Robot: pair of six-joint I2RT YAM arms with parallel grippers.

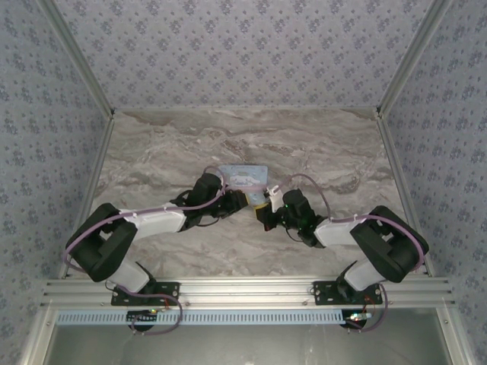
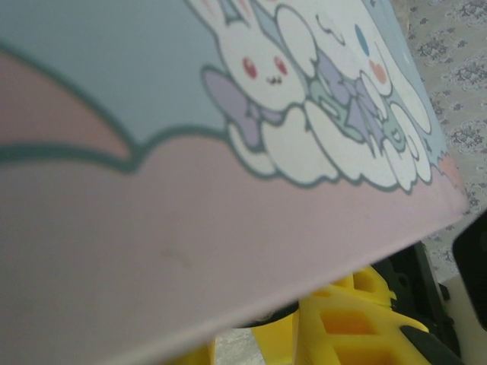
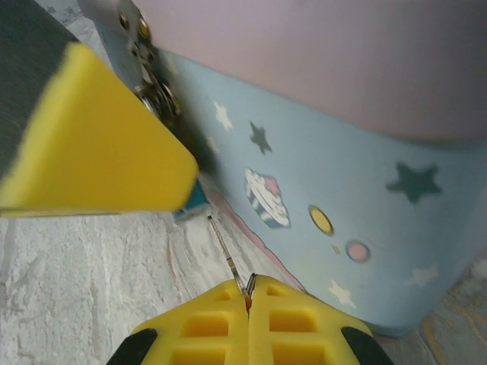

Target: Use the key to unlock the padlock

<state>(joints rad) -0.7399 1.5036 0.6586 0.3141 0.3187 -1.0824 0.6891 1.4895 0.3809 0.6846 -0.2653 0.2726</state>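
The teal padlock (image 3: 192, 205) hangs at the corner of the cartoon tin (image 3: 319, 190), below its metal hasp (image 3: 148, 72). One yellow finger (image 3: 99, 144) of my left gripper (image 1: 246, 201) covers most of it and seems clamped on it. In the left wrist view the left gripper (image 2: 251, 338) has its fingers a narrow gap apart under the tin's lid (image 2: 228, 152), which hides the padlock. My right gripper (image 3: 248, 287) is shut on the key (image 3: 228, 255). The key's thin blade points at the padlock, its tip just short of the lock's underside. From above, the right gripper (image 1: 266, 213) faces the left one.
The pastel tin (image 1: 243, 176) stands mid-table, right behind both grippers. The marble tabletop (image 1: 319, 152) is ringed by aluminium rails and patterned walls. There is open marble to the left, right and behind the tin.
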